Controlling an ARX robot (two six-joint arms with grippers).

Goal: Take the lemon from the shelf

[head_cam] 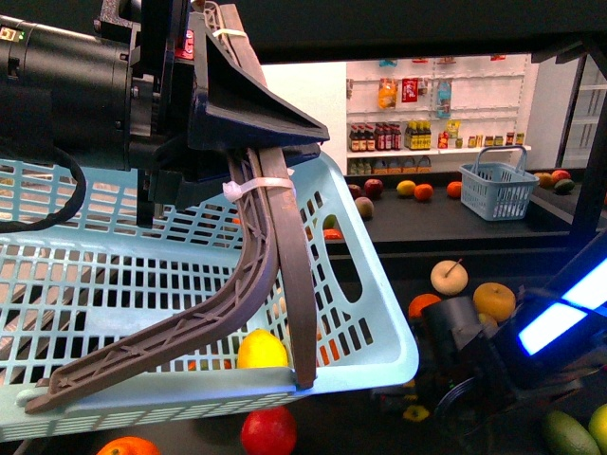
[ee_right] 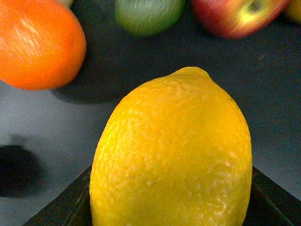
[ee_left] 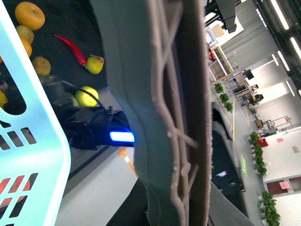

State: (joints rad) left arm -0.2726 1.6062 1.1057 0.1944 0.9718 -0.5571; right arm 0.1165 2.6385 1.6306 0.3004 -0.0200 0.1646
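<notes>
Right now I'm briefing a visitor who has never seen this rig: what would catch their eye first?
A big yellow lemon fills the right wrist view, sitting on the dark shelf with an orange nearby. In the front view a pale blue basket covers the left half, and a bright blue light glows at the right edge.

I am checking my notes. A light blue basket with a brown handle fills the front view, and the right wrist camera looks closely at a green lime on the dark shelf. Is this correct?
One thing is wrong: the right wrist view shows a yellow lemon close up on the dark shelf, not a green lime. The light blue basket and brown handle are right.
</notes>
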